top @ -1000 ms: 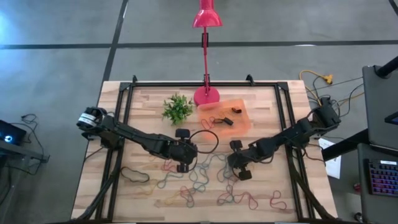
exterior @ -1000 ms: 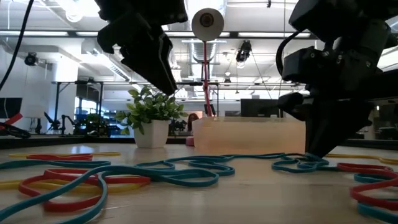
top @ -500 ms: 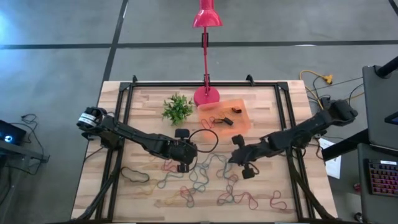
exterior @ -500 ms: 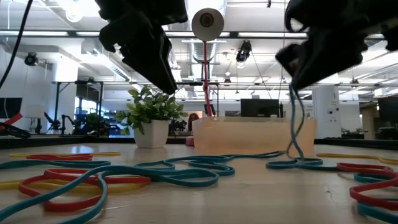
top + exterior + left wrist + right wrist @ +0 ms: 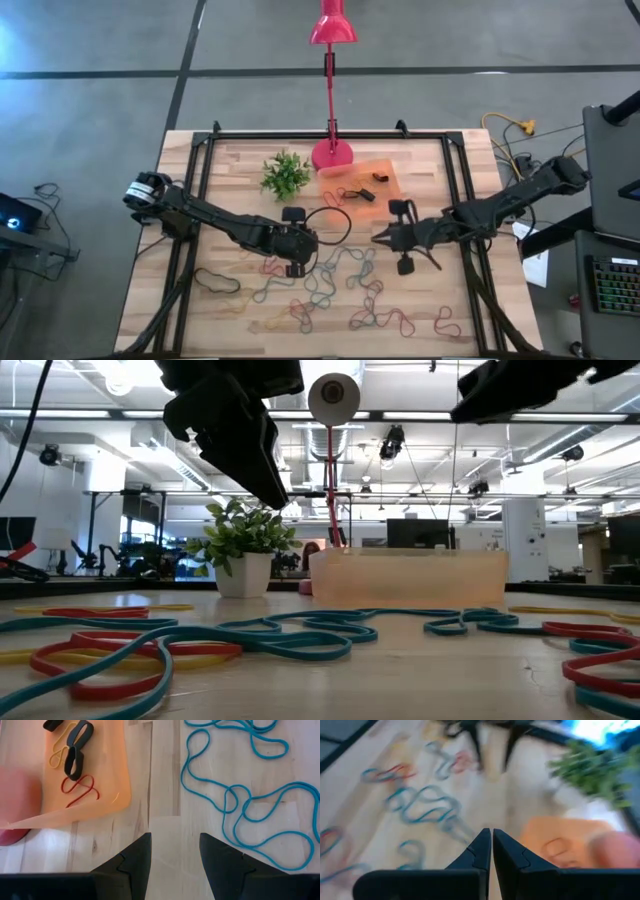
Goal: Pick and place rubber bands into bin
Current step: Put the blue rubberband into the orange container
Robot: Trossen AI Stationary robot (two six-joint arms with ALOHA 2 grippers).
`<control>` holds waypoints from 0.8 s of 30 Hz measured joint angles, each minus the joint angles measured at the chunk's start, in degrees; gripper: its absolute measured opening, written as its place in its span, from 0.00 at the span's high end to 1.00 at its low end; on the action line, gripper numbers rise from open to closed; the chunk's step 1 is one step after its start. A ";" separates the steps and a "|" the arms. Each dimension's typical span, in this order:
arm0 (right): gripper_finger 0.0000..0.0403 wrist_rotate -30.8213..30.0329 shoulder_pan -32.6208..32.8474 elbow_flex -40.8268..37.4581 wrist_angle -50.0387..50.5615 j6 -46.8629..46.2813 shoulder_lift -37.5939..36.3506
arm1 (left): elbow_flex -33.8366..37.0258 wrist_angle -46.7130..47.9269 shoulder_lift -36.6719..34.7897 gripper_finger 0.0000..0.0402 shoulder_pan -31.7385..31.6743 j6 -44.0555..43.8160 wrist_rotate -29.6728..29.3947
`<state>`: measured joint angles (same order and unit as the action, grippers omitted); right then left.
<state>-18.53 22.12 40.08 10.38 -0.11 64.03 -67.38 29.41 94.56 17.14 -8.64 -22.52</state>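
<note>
Up over the worktop (image 5: 460, 300) beside the orange bin (image 5: 388, 187), the right end effector (image 5: 491, 834) is clenched, band unclear, so next comes opening it and going back down to the bands; rubber bands (image 5: 330, 285) litter the front, and the left end effector (image 5: 175, 837) waits, released.
</note>
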 joint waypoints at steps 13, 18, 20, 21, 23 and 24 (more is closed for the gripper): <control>0.90 14.69 -0.26 1.30 -6.52 -1.21 24.43 | 0.11 -1.71 0.00 0.62 0.18 0.17 -0.02; 0.81 14.94 -0.45 2.98 -6.32 -1.33 29.67 | 0.09 -1.54 0.00 0.62 0.22 0.08 0.00; 0.78 16.31 -0.54 3.03 -6.14 -1.41 30.51 | 0.09 -1.54 0.00 0.62 0.22 0.06 -0.02; 0.76 16.93 -0.61 3.08 -6.17 -1.47 30.78 | 0.09 -1.56 0.00 0.62 0.22 0.04 0.00; 0.74 17.13 -0.76 3.02 -5.96 -2.35 30.95 | 0.11 -1.78 0.00 0.62 0.22 0.04 -0.02; 0.73 17.10 -1.00 2.97 -5.82 -2.71 30.95 | 0.13 -2.03 0.00 0.62 0.22 0.04 -0.02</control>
<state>-1.43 21.12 43.05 4.56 -2.82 94.98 -67.24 27.38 94.56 17.37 -8.60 -22.55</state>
